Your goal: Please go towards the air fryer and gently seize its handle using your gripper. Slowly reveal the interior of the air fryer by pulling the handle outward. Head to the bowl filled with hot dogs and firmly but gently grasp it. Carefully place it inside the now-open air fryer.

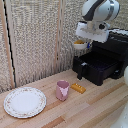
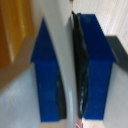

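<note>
Air fryer [image 1: 102, 60] at the exterior view's right, drawer pulled out, handle [image 1: 80, 71] facing the desk [image 1: 95, 107]. Pincer [image 1: 84, 44] clamped on the rim of the bowl [image 1: 79, 44], held above the drawer. Risk: a one-sided rim grip may tilt, spilling hot dogs [image 1: 79, 42].

Black air fryer [image 1: 107, 57], drawer pulled open; bowl [image 1: 79, 44] of hot dogs [image 1: 79, 42] raised above it.

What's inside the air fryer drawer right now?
The air fryer drawer is pulled out and looks dark; no contents are discernible. The bowl hangs above it, in the hand.
</note>
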